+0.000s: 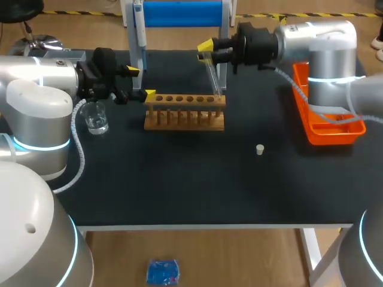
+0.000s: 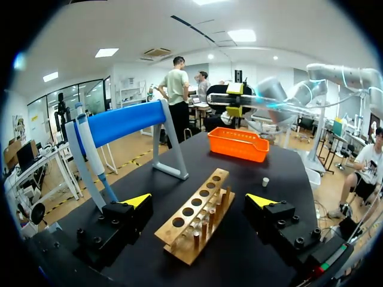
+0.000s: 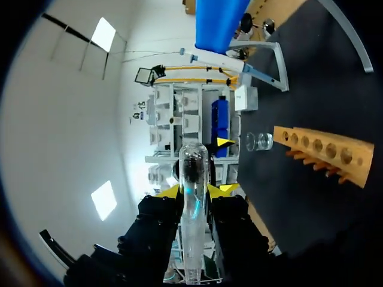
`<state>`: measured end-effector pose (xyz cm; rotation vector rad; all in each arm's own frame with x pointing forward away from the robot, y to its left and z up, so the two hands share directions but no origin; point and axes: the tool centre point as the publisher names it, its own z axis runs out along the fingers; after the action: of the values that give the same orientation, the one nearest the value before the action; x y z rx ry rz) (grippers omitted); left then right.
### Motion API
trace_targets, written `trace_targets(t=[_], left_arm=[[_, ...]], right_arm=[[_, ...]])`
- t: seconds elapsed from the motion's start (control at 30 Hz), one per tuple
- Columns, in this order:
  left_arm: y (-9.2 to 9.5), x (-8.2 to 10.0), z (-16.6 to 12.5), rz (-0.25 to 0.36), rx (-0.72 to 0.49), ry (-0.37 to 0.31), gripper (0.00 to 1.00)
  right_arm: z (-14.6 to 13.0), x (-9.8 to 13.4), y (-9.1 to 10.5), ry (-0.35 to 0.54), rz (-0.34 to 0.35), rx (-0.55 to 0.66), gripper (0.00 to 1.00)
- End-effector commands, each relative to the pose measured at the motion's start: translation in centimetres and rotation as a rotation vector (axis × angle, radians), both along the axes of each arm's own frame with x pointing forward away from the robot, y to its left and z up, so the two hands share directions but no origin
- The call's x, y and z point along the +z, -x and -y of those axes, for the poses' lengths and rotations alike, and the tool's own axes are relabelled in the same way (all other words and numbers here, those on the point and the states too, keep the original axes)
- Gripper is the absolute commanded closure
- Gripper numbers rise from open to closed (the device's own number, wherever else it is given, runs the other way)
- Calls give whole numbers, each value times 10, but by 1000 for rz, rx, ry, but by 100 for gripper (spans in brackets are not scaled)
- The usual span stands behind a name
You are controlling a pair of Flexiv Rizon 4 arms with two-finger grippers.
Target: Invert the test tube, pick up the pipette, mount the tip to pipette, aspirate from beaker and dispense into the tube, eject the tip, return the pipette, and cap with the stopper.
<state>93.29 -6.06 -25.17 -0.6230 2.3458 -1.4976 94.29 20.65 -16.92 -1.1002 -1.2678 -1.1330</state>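
A clear test tube (image 1: 213, 76) hangs tilted above the right end of the wooden rack (image 1: 184, 112), and my right gripper (image 1: 206, 52) is shut on its upper part. In the right wrist view the test tube (image 3: 193, 209) runs between the yellow tips of that gripper (image 3: 197, 190), its rounded end pointing outward. My left gripper (image 1: 140, 82) stands open at the rack's left end; its own view shows the rack (image 2: 197, 215) between the wide-spread fingers of the gripper (image 2: 199, 200). The pipette (image 1: 139, 30) hangs on the blue stand (image 1: 179, 13). The beaker (image 1: 96, 118) sits at the left, and the stopper (image 1: 260, 149) lies on the mat.
An orange tray (image 1: 326, 119) stands at the table's right side, under my right arm. The stand's metal legs rise just behind the rack. Bare black mat stretches from the rack toward the table's front edge.
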Motion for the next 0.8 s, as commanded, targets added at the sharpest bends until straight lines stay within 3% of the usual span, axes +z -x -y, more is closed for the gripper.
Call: trace_targets(t=[0.03, 0.8], left_arm=[[0, -1, 0, 4, 2, 3, 0], [0, -1, 0, 4, 2, 3, 0]], right_arm=[[1, -1, 3, -21, 5, -3, 100], [5, -1, 7, -26, 24, 3, 100]])
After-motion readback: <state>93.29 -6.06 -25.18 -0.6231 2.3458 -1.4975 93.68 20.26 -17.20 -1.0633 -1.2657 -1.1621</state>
